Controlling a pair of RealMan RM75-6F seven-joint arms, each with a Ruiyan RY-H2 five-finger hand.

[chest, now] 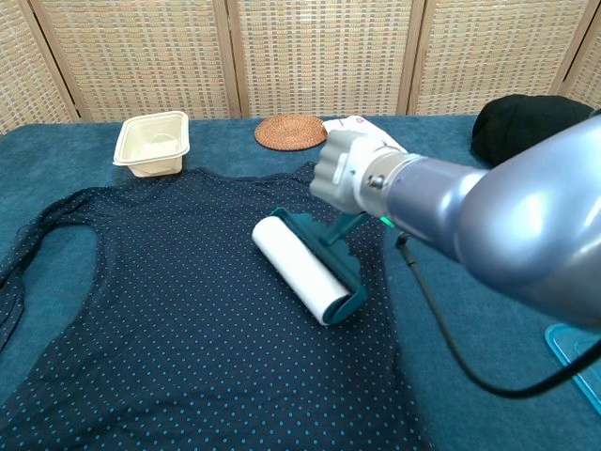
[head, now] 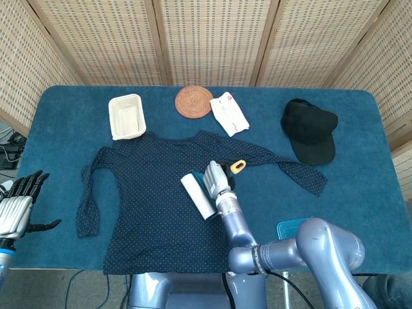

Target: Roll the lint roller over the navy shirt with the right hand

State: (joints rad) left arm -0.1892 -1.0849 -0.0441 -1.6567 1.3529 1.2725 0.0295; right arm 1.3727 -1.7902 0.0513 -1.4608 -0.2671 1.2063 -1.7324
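Observation:
The navy dotted shirt [head: 154,193] [chest: 178,319] lies spread flat on the blue table. My right hand [head: 216,179] [chest: 349,172] grips the teal handle of the lint roller [head: 198,196] [chest: 299,270]. Its white roll rests on the shirt's right chest area. The handle's orange end [head: 237,167] sticks out beyond the hand in the head view. My left hand [head: 18,205] hangs open off the table's left edge, holding nothing.
A cream tray [head: 126,116] [chest: 153,142], a woven coaster [head: 194,102] [chest: 291,131] and a white packet [head: 229,113] [chest: 362,137] lie behind the shirt. A black cap [head: 310,129] [chest: 521,122] sits at the back right. A blue lid [head: 294,226] lies at the near right.

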